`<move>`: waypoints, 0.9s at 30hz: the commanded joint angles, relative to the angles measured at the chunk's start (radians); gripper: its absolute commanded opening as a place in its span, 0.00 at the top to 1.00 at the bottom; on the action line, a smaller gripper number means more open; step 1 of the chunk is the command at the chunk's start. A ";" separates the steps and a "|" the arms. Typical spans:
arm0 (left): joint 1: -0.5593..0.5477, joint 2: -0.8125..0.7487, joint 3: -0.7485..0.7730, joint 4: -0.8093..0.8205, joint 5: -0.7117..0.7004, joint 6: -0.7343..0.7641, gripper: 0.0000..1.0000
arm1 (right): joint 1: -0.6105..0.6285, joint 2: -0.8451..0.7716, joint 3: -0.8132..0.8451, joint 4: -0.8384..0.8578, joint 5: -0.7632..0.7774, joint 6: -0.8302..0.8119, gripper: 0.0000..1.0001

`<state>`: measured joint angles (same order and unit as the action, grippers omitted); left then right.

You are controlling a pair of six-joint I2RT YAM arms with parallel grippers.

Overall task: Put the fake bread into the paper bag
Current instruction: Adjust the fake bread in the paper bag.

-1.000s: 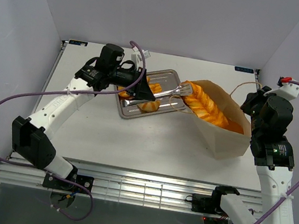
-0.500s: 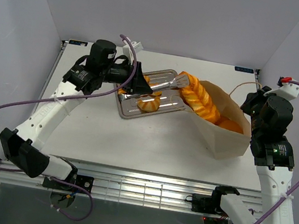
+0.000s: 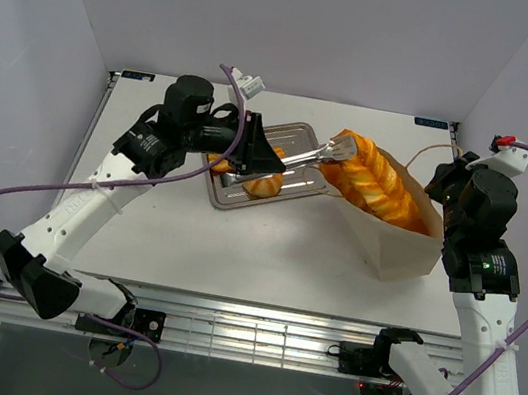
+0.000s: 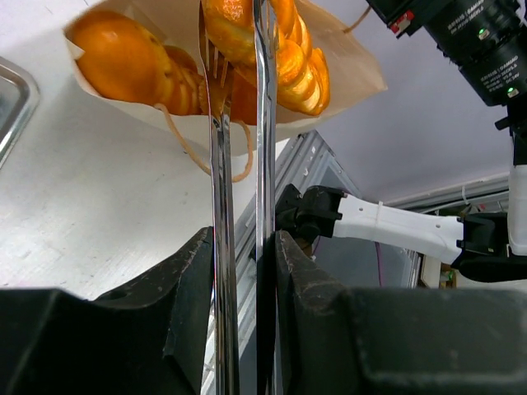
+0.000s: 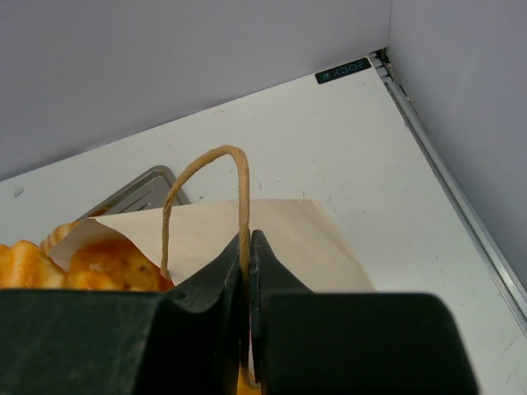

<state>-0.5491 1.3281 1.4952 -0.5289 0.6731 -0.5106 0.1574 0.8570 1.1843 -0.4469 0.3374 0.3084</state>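
Three plain lilac-grey walls point(image 3: 302, 32) close in a flat white table point(image 3: 185, 245) on its left, far and right sides. A ribbed aluminium rail point(image 3: 251, 335) runs along the near edge.

At the left, bare white surface spreads beneath the left arm, which reaches over it toward the middle. The left gripper point(image 4: 240, 263) is clamped on the handles of long silver metal tongs point(image 4: 263, 123), a finger pressing each side.

Under the tongs, a shallow rectangular silver metal tray point(image 3: 293, 125) sits askew at the far middle, with a few small golden-orange toy rolls point(image 3: 264, 187) on it. The tong tips pinch a long braided golden-orange toy baguette point(image 3: 373, 180). Its far end is inside the mouth of the tall cream-beige paper bag point(image 3: 402, 249), and its near end juts out toward the tray.

The bag lies tilted on the right half of the table, its mouth facing the tray and its far side close to the right wall. The right gripper point(image 5: 247, 247) is pressed together on the bag's thin looped string handle point(image 5: 202, 164), holding it above the rim.

A broad band of bare table lies between the tray, the bag and the rail.
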 commanded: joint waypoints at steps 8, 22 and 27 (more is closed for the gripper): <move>-0.232 0.066 -0.021 0.101 -0.145 -0.034 1.00 | -0.005 -0.012 0.037 0.030 0.000 0.012 0.92; -0.268 0.160 -0.024 0.086 -0.208 0.026 0.62 | -0.005 -0.021 0.035 0.030 0.018 -0.002 0.92; -0.268 0.146 0.022 0.052 -0.225 0.055 0.50 | -0.005 -0.021 0.041 0.027 0.025 -0.009 0.92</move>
<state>-0.8101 1.5185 1.4582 -0.4709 0.4706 -0.4896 0.1528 0.8478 1.1843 -0.4625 0.3386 0.3099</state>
